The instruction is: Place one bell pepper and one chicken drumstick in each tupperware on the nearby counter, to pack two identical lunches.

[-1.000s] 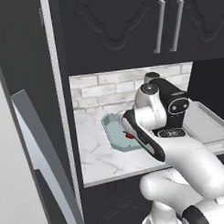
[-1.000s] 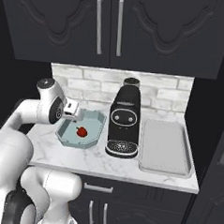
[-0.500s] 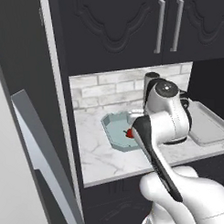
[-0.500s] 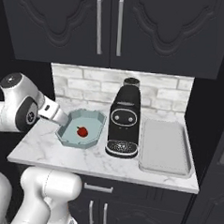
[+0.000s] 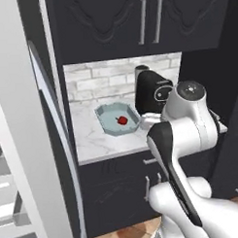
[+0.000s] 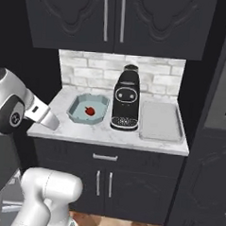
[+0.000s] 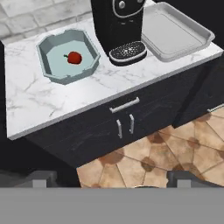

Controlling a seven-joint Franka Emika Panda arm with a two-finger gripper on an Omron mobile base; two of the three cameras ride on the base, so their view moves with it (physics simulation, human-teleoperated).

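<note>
The hand (image 7: 112,186) hangs out in front of the desk (image 7: 57,98), drawn back over the tiled floor (image 7: 175,144) and looking down at the desk edge and the dark cabinet doors (image 7: 124,127) beneath it. Its two dark fingertips (image 7: 39,178) sit far apart at the bottom corners of the hand view, so the hand is wide open, and nothing lies between them.

Ahead of the hand and to its left, the pale teal eight-sided container (image 7: 68,54) rests on the marble. One small red pepper (image 7: 75,57) lies inside it, near the middle of its floor (stem end pointing toward the container's left wall). The same pepper (image 6: 90,110) shows in the right base view, lying in the teal container (image 6: 88,108), and again from the left base view (image 5: 122,120) in that container (image 5: 117,119).

Just to the right of the teal container stands the black coffee machine (image 7: 118,26), its round drip grille (image 7: 127,51) facing the hand. Beyond that, farther right, the light grey rectangular container (image 7: 173,30) lies flat on the desk, just beside the machine, with a bare floor.

In the right base view the white arm (image 6: 20,111) reaches up at the left, in front of the desk's left corner. Dark upper cabinets (image 6: 113,20) hang above the white brick wall (image 6: 150,72).
</note>
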